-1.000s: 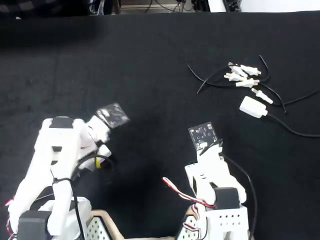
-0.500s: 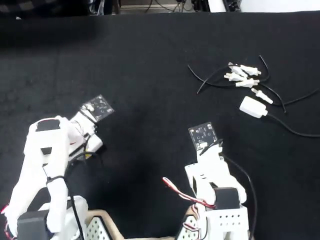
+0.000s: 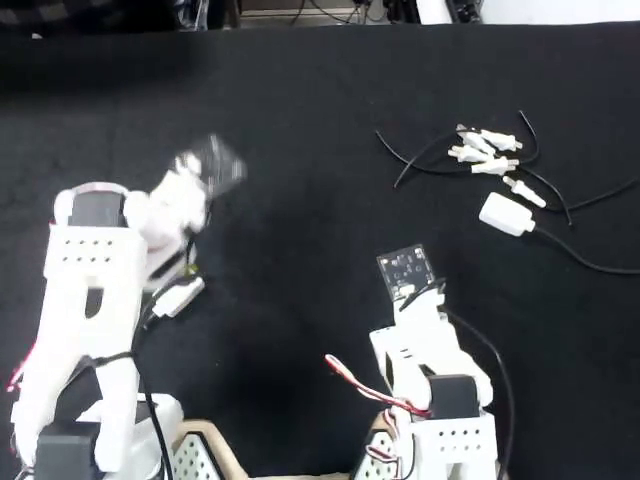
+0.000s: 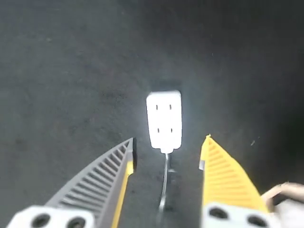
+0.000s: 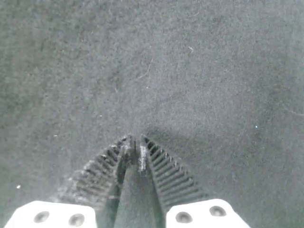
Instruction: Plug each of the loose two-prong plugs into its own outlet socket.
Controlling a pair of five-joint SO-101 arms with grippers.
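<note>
The left gripper [image 4: 169,139] is gaping open on nothing, and its raised arm's wrist is hard to make out in the high view. The outlet block [image 4: 164,118] is lying beyond the tips, its cord [image 4: 165,183] running back between them. The right gripper [image 5: 134,142] is pinching shut over black cloth [image 5: 199,71]. The loose plugs [image 3: 485,150] are lying well apart from both arms.

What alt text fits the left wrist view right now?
A white outlet block with two pairs of slots lies on black cloth, framed between the fingers of the open left gripper. Its thin cord runs back toward the camera.
</note>
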